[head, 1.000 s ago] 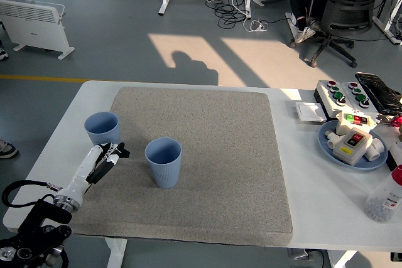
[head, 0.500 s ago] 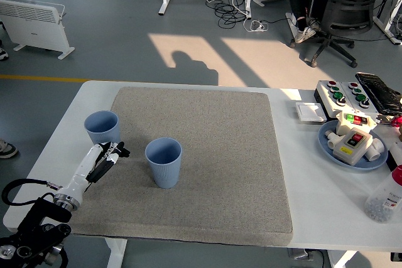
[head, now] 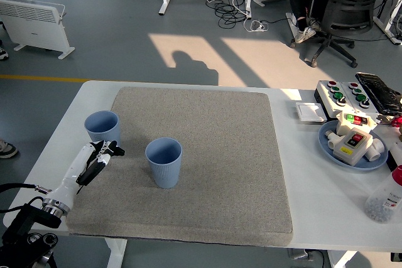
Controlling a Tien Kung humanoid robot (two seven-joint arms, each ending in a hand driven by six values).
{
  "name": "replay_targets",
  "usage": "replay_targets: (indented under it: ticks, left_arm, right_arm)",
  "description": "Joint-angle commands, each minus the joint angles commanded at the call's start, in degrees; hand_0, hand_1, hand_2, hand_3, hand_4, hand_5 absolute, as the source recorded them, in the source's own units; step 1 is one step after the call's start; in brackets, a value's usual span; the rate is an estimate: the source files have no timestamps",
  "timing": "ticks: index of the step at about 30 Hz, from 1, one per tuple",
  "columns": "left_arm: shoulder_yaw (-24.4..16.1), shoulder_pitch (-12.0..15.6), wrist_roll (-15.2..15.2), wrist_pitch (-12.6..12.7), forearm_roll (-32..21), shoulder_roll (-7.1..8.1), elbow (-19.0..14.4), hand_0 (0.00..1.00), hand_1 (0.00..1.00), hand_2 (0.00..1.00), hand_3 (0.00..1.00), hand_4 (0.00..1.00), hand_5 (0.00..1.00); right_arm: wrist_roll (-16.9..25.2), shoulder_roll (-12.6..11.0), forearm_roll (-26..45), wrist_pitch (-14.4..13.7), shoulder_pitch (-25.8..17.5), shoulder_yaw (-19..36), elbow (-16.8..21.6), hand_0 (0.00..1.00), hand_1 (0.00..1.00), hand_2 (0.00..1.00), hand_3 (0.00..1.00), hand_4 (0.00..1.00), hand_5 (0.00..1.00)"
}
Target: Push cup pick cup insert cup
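The left hand (head: 99, 157) has its dark fingers (head: 114, 150) loosely curled and holding nothing, their tips just near of the smaller pale blue ribbed plastic cup (head: 102, 127) that stands upright at the left edge of the grey felt mat (head: 207, 174); I cannot tell whether they touch its base. Against the picture from 1 second ago, the hand has drawn back a little toward the left and near side, the white forearm (head: 68, 183) sitting lower and further left, while the fingers look no wider apart than before. Neither cup has shifted: the larger pale blue ribbed plastic cup (head: 164, 162) stands upright to the right, well clear of the hand, and the 2 cups are apart with bare mat between them. That suggests the push is over and the arm is drawing back from the smaller cup. The right hand is out of view. On the right of the white worktop (head: 326, 186) lie a blue plate of plastic parts (head: 352, 145) and a button box (head: 342, 94).
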Motion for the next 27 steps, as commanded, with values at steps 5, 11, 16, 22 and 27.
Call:
replay_targets:
  ticks: [5,11,16,22,27]
  left_arm:
    - [-3.95,1.96,2.06,-0.66,4.60,2.38,-7.01,0.658,0.626,0.586,0.541,0.750,0.998]
    - [-6.31,-0.01,9.25,-6.42,14.02,4.63,-12.57,0.841,0.838,0.887,0.805,0.920,0.797]
    - [-4.65,-6.28,15.52,-14.45,25.62,5.79,-13.77,0.937,0.942,0.998,0.957,0.969,0.673]
    - [0.97,-14.67,18.73,-22.18,35.13,5.19,-11.37,0.977,0.978,0.998,0.998,0.979,0.549]
    - [5.00,-19.79,19.75,-26.06,39.39,4.14,-9.02,0.977,0.978,0.998,0.998,0.979,0.549]
  right_arm:
    - [-0.10,-0.03,-0.32,0.02,-0.25,0.21,0.01,0.710,0.636,0.650,0.588,0.122,0.413]
    - [-0.28,-0.06,-0.81,0.06,-0.55,0.58,0.04,0.710,0.636,0.650,0.589,0.123,0.412]
    - [-0.38,-0.05,-0.86,0.09,-0.62,0.61,0.08,0.710,0.636,0.649,0.588,0.122,0.413]
    - [-0.36,-0.12,-0.59,0.18,-0.31,0.38,0.07,0.711,0.636,0.649,0.587,0.123,0.412]
    - [-0.31,-0.18,-0.39,0.22,-0.16,0.24,0.05,0.711,0.636,0.649,0.587,0.123,0.412]
